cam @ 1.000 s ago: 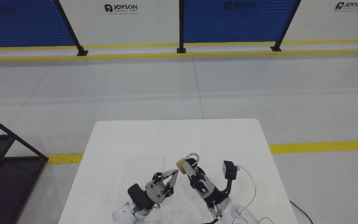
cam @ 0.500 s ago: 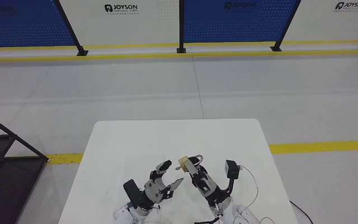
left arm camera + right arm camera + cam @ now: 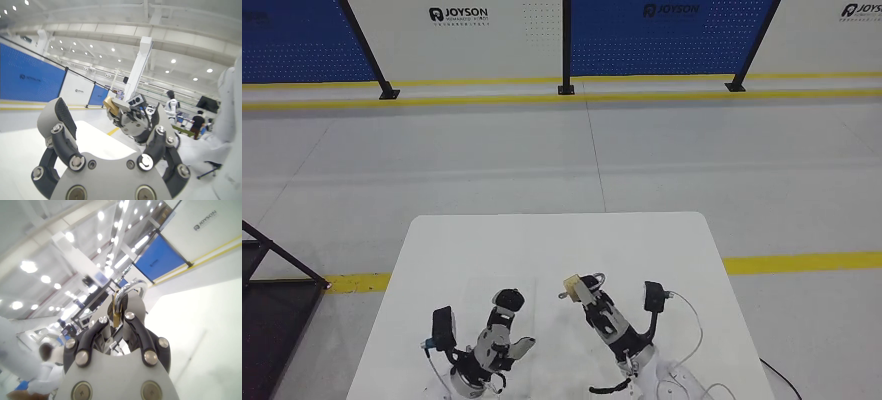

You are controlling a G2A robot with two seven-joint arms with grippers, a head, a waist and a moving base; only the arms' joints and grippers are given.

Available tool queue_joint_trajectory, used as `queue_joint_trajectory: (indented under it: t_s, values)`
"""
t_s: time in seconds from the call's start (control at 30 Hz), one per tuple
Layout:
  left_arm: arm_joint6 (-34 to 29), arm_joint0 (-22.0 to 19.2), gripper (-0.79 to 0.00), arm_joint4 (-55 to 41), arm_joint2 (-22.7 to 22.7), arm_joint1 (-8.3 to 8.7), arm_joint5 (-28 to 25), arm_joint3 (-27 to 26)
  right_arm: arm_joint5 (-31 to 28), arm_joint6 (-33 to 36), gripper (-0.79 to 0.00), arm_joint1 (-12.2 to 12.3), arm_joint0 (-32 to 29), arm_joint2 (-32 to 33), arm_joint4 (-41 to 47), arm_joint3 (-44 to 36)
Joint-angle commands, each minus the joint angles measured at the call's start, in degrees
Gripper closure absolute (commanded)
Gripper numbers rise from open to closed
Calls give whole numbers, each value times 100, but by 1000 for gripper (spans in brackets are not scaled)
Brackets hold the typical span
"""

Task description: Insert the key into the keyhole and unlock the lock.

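Padlock pinched in right hand, brass body mostly hidden, left hand spread wide

Left claw now wide open, back on its own side, well apart from the lock.

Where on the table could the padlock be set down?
Bare: the far half of the table, beyond the padlock, and strips along both side edges. Crowded: the near edge, with the open left gripper and the right gripper holding the padlock.
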Motion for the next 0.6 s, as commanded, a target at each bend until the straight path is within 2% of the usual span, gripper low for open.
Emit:
queue_joint_trajectory:
  t_s: [0.0,0.07,0.33,0.47,0.57]
  values:
    - [-655,168,-785,-570,-182,77,-446,-15,382,235,0,-13,120,-32,80,72]
    - [-1138,296,-785,-1122,-373,156,-660,-92,734,533,0,-27,236,-124,-13,152]
    - [-3578,847,-785,-3795,-1082,621,-660,-452,1598,1196,0,-138,600,-835,-810,413]
    - [-4492,988,-785,-4805,-1555,796,-535,-355,1798,1590,0,-221,841,-1268,-1046,683]
    - [-4918,1044,-785,-5254,-1798,867,-297,-367,1923,1822,0,-302,1045,-1581,-1128,942]
